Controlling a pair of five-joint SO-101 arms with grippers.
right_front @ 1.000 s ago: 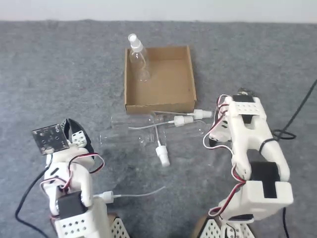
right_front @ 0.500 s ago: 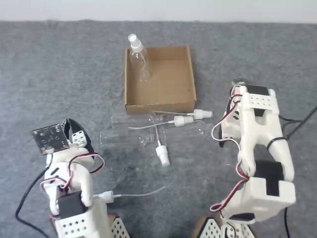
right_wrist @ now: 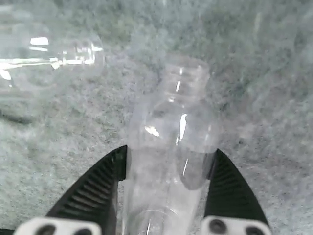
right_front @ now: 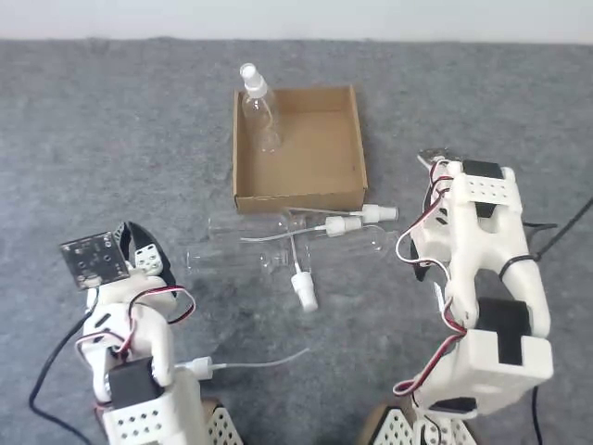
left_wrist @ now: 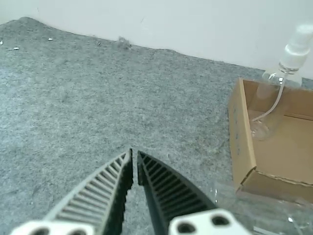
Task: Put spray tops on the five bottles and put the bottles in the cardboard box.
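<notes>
From above, a capped bottle point(right_front: 259, 116) leans in the far left corner of the cardboard box point(right_front: 296, 199) (loose bottles point(right_front: 357, 243) lie on the carpet point(right_front: 111, 139) just in front). At the left wrist, the left gripper point(left_wrist: 134, 154) hangs over carpet, fingers pressed almost together on nothing. At the right wrist, the right gripper point(right_wrist: 169, 149) is part open around a capless bottle point(right_wrist: 171, 117), not gripping it yet.

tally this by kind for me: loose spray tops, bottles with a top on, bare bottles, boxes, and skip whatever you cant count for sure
loose spray tops: 4
bottle with a top on: 1
bare bottle at the right claw: 1
cardboard box: 1
total: 7
other bare bottles are too clear to count
</notes>
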